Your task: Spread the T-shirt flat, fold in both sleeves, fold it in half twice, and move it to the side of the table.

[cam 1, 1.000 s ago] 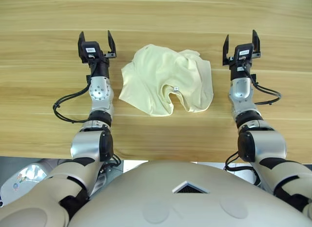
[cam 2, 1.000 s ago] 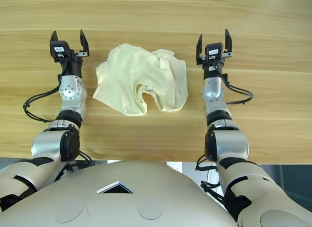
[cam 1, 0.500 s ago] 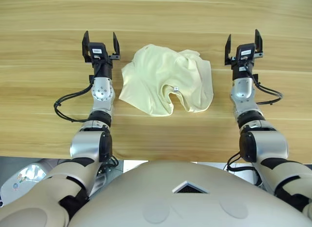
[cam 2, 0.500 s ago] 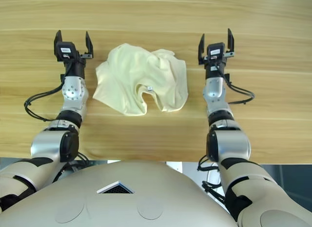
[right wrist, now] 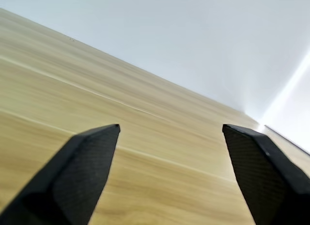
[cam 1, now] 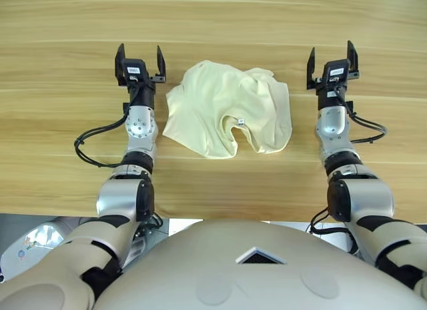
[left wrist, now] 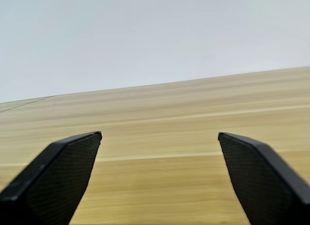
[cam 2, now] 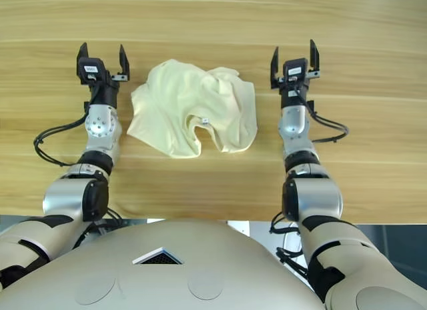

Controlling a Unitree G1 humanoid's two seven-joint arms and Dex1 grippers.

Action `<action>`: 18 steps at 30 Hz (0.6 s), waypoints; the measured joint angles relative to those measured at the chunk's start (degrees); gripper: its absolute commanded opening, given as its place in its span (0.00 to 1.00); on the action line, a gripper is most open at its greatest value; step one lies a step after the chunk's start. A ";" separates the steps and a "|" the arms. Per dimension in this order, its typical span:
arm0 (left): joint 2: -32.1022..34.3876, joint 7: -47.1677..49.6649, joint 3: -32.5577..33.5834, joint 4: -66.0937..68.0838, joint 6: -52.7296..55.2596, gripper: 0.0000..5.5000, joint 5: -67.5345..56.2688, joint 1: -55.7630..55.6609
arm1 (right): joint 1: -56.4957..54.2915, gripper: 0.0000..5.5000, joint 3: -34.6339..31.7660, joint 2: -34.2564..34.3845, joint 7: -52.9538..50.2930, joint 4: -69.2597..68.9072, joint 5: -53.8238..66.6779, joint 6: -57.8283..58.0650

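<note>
The cream T-shirt [cam 1: 227, 110] is seen crumpled in a heap on the wooden desk [cam 1: 213, 17], set back from its near edge. It is flanked by the left end effector [cam 1: 140, 51] and the right end effector [cam 1: 330, 50], each with fingers spread and clear of the cloth. The sleeves cannot be made out among the folds.

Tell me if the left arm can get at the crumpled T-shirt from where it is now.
Probably yes. The left gripper sits open just beside the T-shirt, near its left edge but apart from it. Between them is bare table, with nothing in the way.
</note>
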 measured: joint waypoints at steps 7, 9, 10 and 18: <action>0.01 0.88 -0.63 0.00 -0.13 0.81 0.76 -0.71 | 0.00 0.71 1.68 0.52 -1.84 -0.17 -2.58 -1.11; 0.00 -0.15 -0.66 0.00 -0.12 0.81 0.63 -0.85 | -0.01 0.71 1.65 0.50 -1.84 -0.08 -2.57 -1.07; 0.00 -0.75 -0.66 0.01 -0.12 0.81 0.54 -0.85 | -0.01 0.71 1.64 0.47 -1.84 0.05 -2.56 -1.03; 4.99 -23.37 -4.80 -33.21 -0.03 0.81 -15.90 14.29 | 13.28 0.71 2.63 -8.33 -5.98 -20.80 -10.44 -5.21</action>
